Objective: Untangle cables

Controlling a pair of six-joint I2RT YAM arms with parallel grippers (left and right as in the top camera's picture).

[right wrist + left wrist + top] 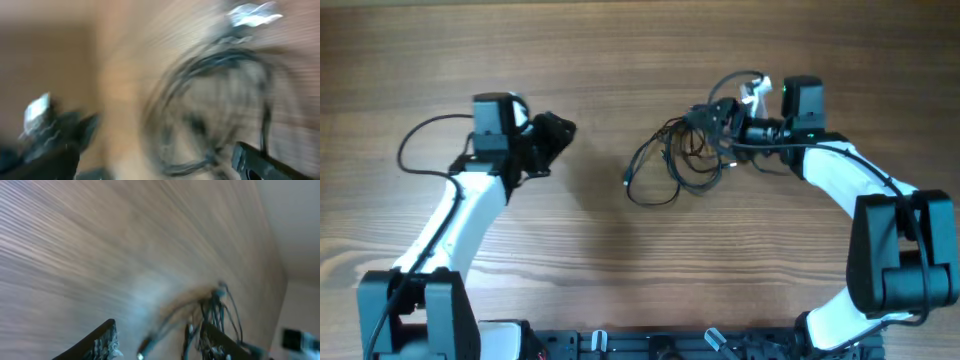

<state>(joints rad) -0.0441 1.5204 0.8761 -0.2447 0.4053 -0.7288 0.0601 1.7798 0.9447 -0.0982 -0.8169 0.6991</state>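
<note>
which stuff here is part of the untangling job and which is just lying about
Job:
- thin cables, tangled
- right fingers, at the tangle
- left fingers, apart from it

Not the job:
- thicker black cable on the left arm
- wooden table

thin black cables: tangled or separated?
Tangled. The thin dark cables lie bunched in overlapping loops on the wooden table, at the right gripper.
</note>
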